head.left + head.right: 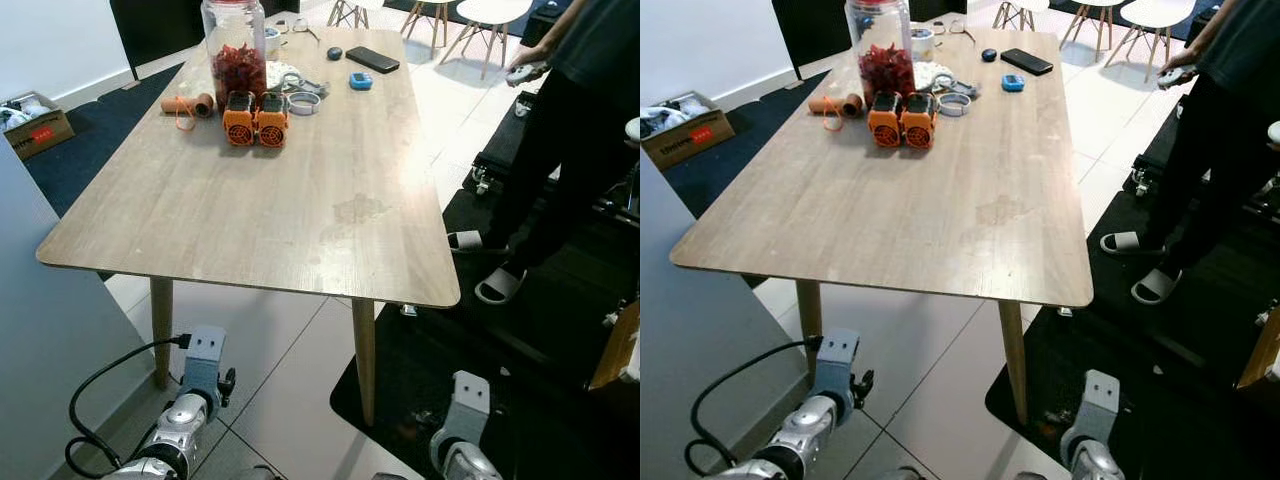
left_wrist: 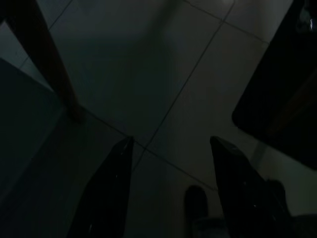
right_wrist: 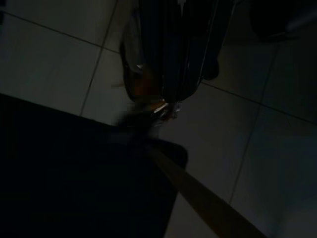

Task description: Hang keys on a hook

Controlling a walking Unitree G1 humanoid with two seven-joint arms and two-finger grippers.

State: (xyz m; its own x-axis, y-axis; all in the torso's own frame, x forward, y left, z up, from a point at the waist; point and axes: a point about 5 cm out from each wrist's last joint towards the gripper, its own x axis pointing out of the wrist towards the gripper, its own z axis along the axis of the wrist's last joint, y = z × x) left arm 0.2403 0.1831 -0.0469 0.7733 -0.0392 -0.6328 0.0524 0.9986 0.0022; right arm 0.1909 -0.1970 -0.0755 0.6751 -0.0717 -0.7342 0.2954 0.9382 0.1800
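In the right wrist view my right gripper (image 3: 166, 96) hangs over the floor tiles with its black fingers close together. A small shiny bunch of metal with a brownish-orange piece, apparently the keys (image 3: 159, 109), sits at the fingertips. The picture is dark, so the grip is hard to make out. My left gripper (image 2: 171, 140) is open with nothing between its fingers, low over the tiles beside a table leg (image 2: 49, 64). Both silver arms, left (image 1: 190, 405) and right (image 1: 462, 435), hang down in front of the near edge of the wooden table (image 1: 300, 220).
At the table's far end stand a jar of red bits (image 1: 235, 50), two orange devices (image 1: 256, 120), a twine roll (image 1: 188, 103), a tape ring (image 1: 303, 102) and a phone (image 1: 372, 59). A person (image 1: 560, 130) stands right on a black mat (image 1: 520, 350). A grey panel (image 1: 50, 340) rises left.
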